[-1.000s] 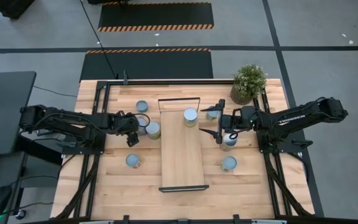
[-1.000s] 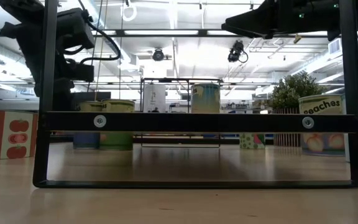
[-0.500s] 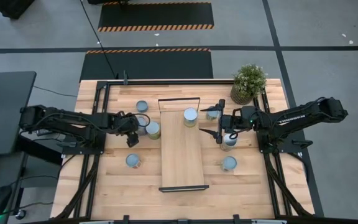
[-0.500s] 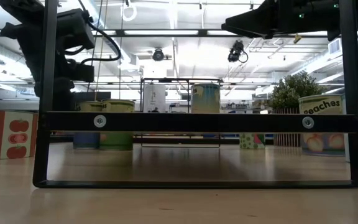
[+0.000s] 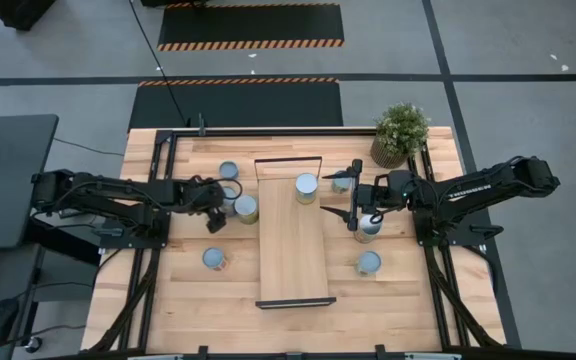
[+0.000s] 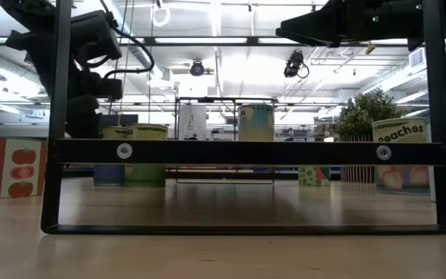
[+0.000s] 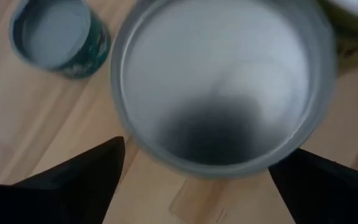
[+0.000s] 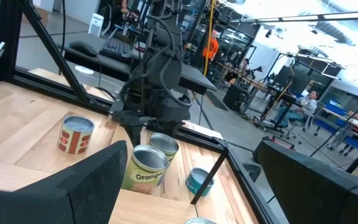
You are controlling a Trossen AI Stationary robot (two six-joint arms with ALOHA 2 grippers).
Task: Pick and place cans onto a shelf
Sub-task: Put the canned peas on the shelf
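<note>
A: Cans, position?
B: One can [image 5: 307, 187] upright on the shelf [image 5: 292, 268], at the far end, by the plant side. Second can [image 5: 247, 208] on the table [image 5: 168, 310], just beside the shelf's left edge. Third can [image 5: 229, 170] farther back on the left. Fourth [image 5: 215, 259] nearer the front, left of the shelf. On the right of the shelf: one can [image 5: 369, 263] toward the front, one [image 5: 368, 228] under the right arm, partly covered, one [image 5: 342, 181] just beside the far right corner of the shelf.

A: Shelf?
B: Long light-wood board, lengthwise down the middle of the table, black frame bars at both short ends.

A: Left pincer?
B: Left pincer [image 5: 215, 207] directly over a further can [image 7: 222, 87], seen nearly filling the left wrist view. Fingers [image 7: 61, 180] spread wide on both sides of the rim, released, not pressing the can. Teal-sided can [image 7: 58, 34] visible beside it.

A: Right pincer?
B: Right pincer [image 5: 354, 195] beside the shelf's right edge, above the table, fingers wide apart, grasping nothing.

A: Surroundings?
B: Potted plant [image 5: 399, 133] at the far right corner of the table. Peaches label on a can [image 6: 399, 155] in the low view, tomato label on another [image 6: 10, 167].
</note>
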